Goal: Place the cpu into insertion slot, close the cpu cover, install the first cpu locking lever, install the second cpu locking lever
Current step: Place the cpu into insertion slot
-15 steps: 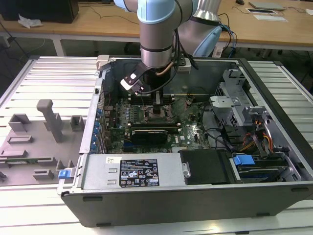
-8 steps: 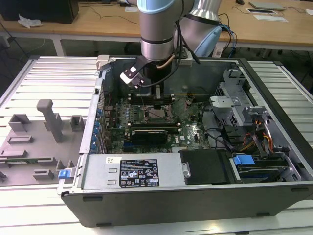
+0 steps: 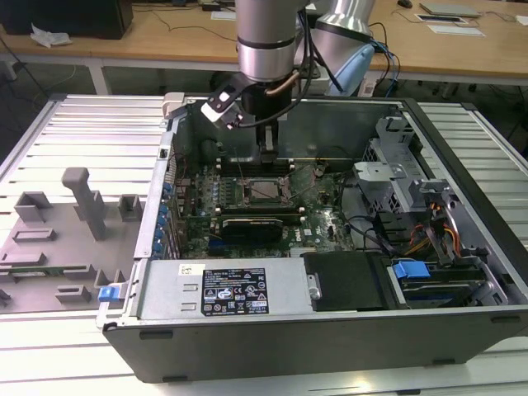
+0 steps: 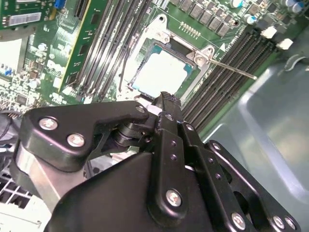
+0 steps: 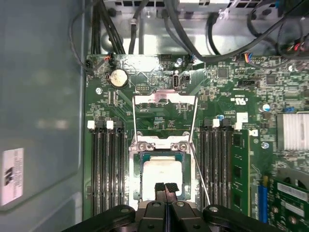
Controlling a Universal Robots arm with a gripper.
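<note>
Gripper (image 5: 166,186) is pinched shut with nothing in it, tips right at the edge of the cpu (image 5: 162,173), which sits flat in the slot (image 5: 135,162).

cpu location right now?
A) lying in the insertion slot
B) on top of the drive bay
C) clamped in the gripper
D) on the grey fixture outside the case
A: in the first wrist view the cpu lies flat inside the insertion slot, silver top up, with the gripper shut and empty at one edge of it.
</note>
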